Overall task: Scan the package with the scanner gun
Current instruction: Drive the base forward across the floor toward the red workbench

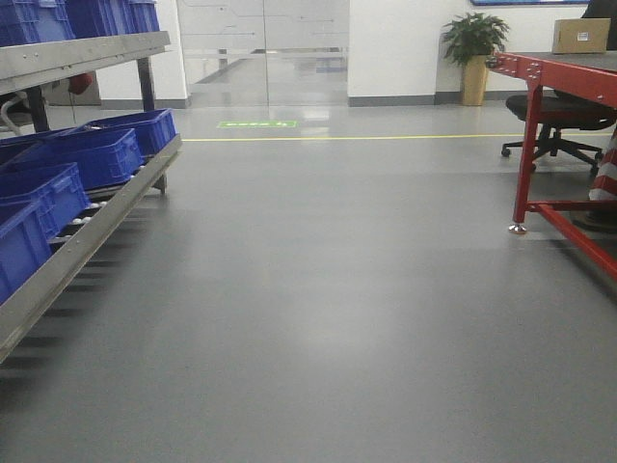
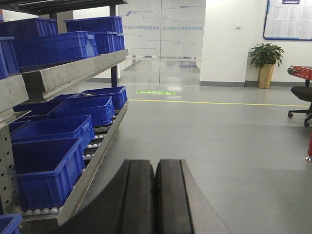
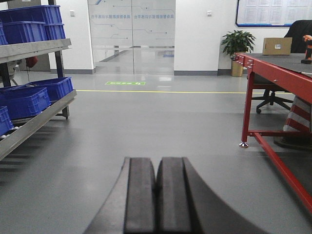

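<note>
My left gripper (image 2: 155, 168) is shut and empty, pointing out over the grey floor beside the rack. My right gripper (image 3: 157, 165) is shut and empty, pointing down the aisle. A brown cardboard package (image 3: 277, 46) sits on the far end of the red table (image 3: 273, 70); it also shows in the front view (image 1: 580, 36). A small dark and orange object (image 3: 307, 51), possibly the scanner gun, stands on the table's right edge, too small to be sure. Neither gripper shows in the front view.
A metal rack (image 1: 92, 236) with several blue bins (image 1: 101, 154) lines the left side. The red table's legs and lower bar (image 1: 569, 227) stand at the right. A black office chair (image 1: 554, 121) and a potted plant (image 1: 473, 43) are behind it. A glass door is at the back.
</note>
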